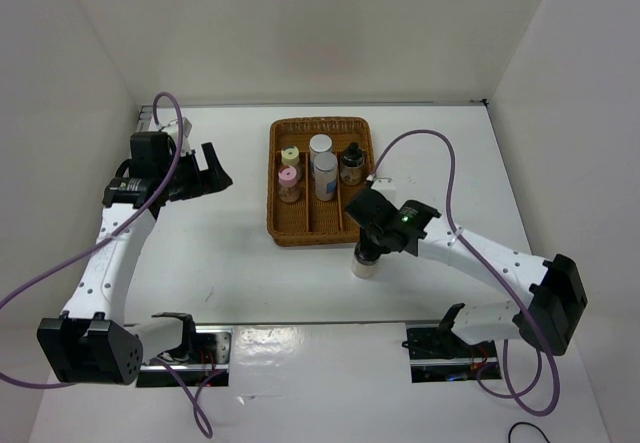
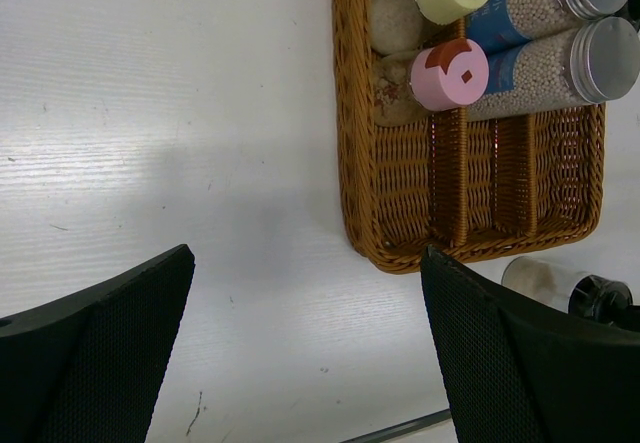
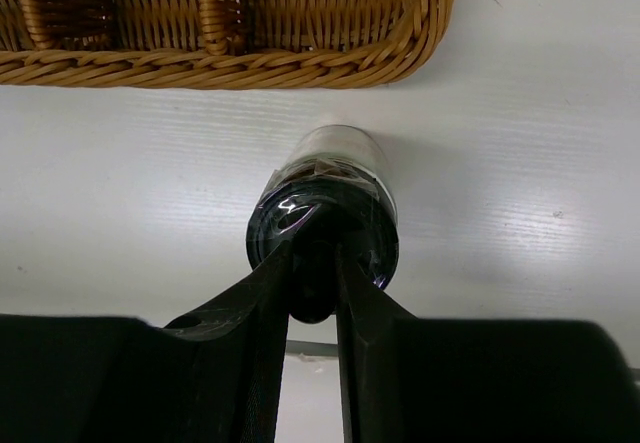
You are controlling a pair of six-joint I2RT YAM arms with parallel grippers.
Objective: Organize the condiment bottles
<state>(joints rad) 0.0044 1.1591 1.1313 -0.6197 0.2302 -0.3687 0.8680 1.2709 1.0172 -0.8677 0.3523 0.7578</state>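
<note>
Five jars placed: the pale yellow cap (image 1: 290, 154), pink cap (image 1: 288, 175), white cap (image 1: 320, 144), silver cap (image 1: 325, 163) and one black cap (image 1: 352, 152) are seen upright in the wicker tray (image 1: 280, 225), beyond the right claw.
Sixth jar (image 1: 364, 265): it is found outside the tray, directly under the right claw and just short of the tray's near rim. Whether its base is off the table (image 1: 230, 263) cannot be told.
Right claw (image 1: 372, 246): it is clamped from above on the sixth jar's black cap.
Left claw (image 2: 307, 263): it is spread wide with nothing between the fingers, and the tray lies off to its right.
Done so far: most of the sorting is judged finished.
Left to do: one jar is to be carried forward of the right claw over the rim. The bare near end of the right compartment is judged the likely spot.
</note>
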